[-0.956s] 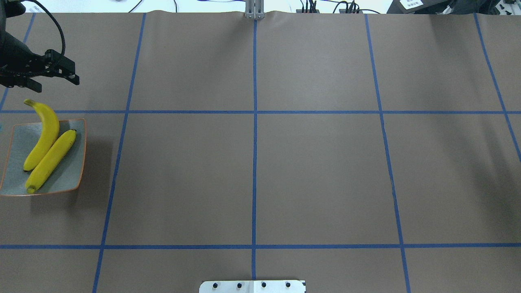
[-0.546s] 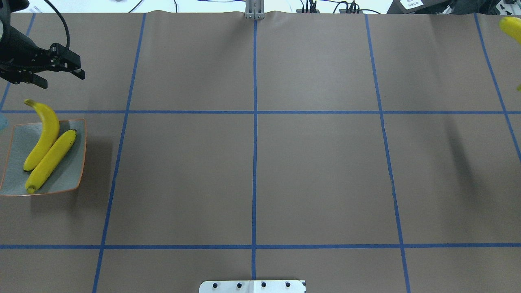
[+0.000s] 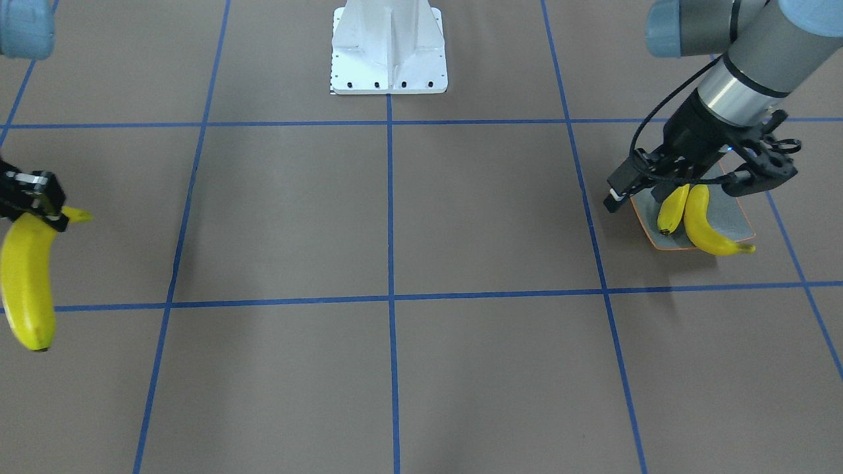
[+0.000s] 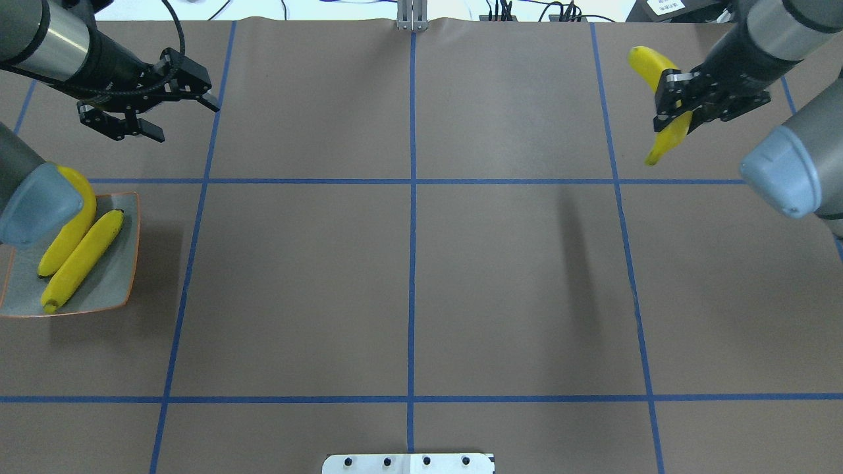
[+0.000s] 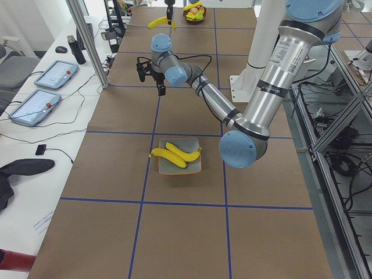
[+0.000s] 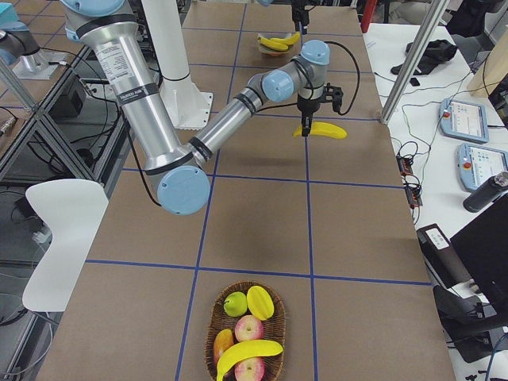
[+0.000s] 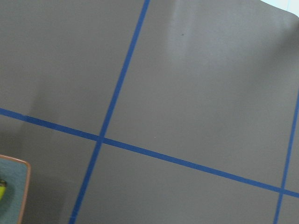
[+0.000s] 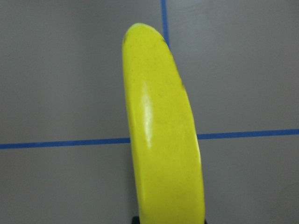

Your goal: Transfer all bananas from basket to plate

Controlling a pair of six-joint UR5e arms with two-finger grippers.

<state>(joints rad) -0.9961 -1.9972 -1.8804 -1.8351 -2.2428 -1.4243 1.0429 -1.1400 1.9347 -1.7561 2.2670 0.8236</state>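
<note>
The grey-green plate (image 4: 105, 293) with an orange rim sits at the table's left edge and holds two bananas (image 4: 85, 253) side by side; they also show in the front view (image 3: 705, 227). My left gripper (image 4: 184, 118) is open and empty, in the air beyond the plate. My right gripper (image 4: 678, 99) is shut on a third banana (image 4: 649, 66), held above the far right of the table and filling the right wrist view (image 8: 163, 154). A fourth banana (image 6: 246, 355) lies in the basket (image 6: 210, 325).
The wicker basket also holds apples and other fruit, at the table's right end. My left arm's wrist joint hangs over the plate's far corner. The white robot base (image 3: 388, 46) stands at the table's near middle edge. Blue tape lines grid the brown table.
My right arm has come into the overhead view from the right edge, carrying the banana leftward. My left gripper has moved right, away from the table's left edge, still open.
</note>
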